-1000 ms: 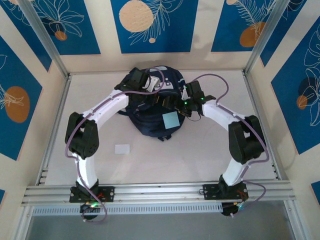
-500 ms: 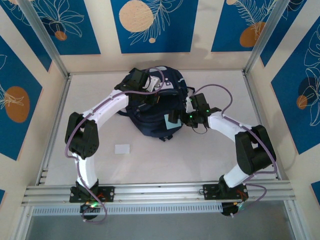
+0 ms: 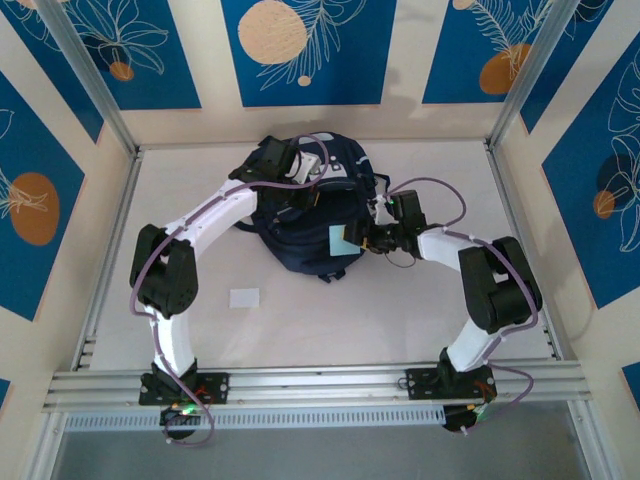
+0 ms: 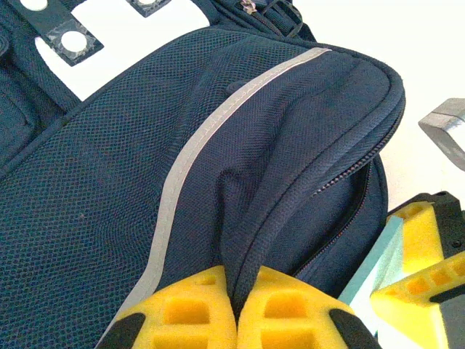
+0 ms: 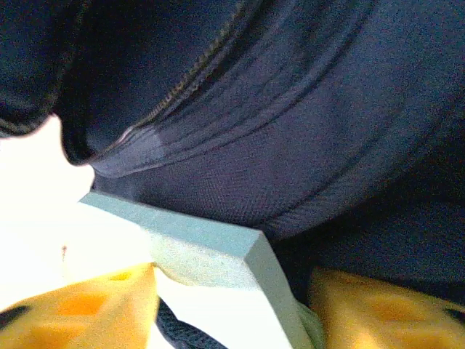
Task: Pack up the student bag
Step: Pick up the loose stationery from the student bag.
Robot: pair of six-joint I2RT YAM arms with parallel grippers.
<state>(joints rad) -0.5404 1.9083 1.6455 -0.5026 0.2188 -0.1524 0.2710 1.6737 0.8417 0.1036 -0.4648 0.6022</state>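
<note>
Student bag (image 3: 295,240) lies on the table (image 3: 180,200), centre-far. Left gripper (image 4: 236,294) pinches a fabric fold beside the zip mouth (image 4: 349,182). Right gripper (image 5: 232,294) closes on a pale blue pad (image 5: 196,247) at that mouth. Best approach: hold the fold high and feed the pad in edge-first, clear of the zip teeth.

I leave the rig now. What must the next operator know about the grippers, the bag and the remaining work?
The left gripper is shut on a fold of the student bag, beside its open zipper.
The right gripper is closing on a pale blue block, at the zipper opening, not yet inside.
A white card lies on the table, apart from the bag.
Done: bag held open.
Left: push the block in, probably pack the card, close the zipper.
</note>
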